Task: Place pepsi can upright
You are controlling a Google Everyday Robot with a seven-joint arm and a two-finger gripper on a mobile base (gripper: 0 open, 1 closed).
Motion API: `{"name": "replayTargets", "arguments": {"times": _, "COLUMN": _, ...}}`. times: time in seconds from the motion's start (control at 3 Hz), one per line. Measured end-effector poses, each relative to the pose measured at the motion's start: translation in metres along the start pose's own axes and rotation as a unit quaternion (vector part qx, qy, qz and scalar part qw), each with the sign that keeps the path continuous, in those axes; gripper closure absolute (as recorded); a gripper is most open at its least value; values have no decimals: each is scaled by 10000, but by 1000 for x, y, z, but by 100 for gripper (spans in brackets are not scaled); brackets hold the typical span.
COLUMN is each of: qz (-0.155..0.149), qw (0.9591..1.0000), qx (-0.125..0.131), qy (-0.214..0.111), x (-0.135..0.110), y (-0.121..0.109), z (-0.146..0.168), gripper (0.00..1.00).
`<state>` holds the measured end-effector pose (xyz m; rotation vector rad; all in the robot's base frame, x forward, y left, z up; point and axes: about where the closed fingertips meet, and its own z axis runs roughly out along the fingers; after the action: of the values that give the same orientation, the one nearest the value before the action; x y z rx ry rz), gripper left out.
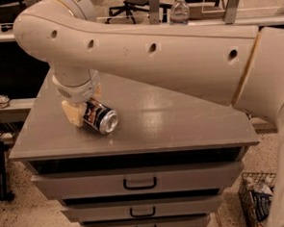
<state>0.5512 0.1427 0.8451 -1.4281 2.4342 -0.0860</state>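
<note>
One gripper (82, 112) hangs from a short round wrist over the left part of the grey cabinet top (181, 127). It sits low against the surface and is pressed up to the pepsi can (101, 117). Whether it is clamped on the can or only set against it, I cannot tell, because the wrist housing covers most of it from above.

The can lies on its side, not upright. Its silver end points toward the front right, and its other end is tucked in at the gripper. It rests on the left half of the top, near the front edge but not at it.

Above, the thick cream arm (177, 60) reaches in from the right edge of the view, crosses the whole cabinet and bends downward over the back-left corner.

Below the top are three drawers (79, 184), stacked, each with a dark handle at its middle.

Beyond the cabinet, a clear water bottle (179, 9) stands upright on a far ledge, well apart from the can. On the floor at lower right is a wire basket (244, 196) holding what may be crumpled packaging.
</note>
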Motion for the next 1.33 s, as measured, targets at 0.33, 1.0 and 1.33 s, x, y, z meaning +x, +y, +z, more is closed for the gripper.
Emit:
{"name": "replayTargets", "arguments": {"times": 0.33, "qz": 7, "qw": 10000, "qx": 90, "qy": -24, "x": -4, "y": -2, "z": -2, "gripper": 70}}
{"name": "replayTargets", "arguments": {"times": 1.0, "qz": -56, "qw": 9946, "qx": -104, "qy": -1035, "x": -18, "y": -34, "z": -38, "gripper": 100}}
{"name": "replayTargets", "arguments": {"times": 1.33, "qz": -129, "qw": 9818, "qx": -381, "qy": -1856, "x": -28, "y": -54, "z": -54, "gripper": 100}}
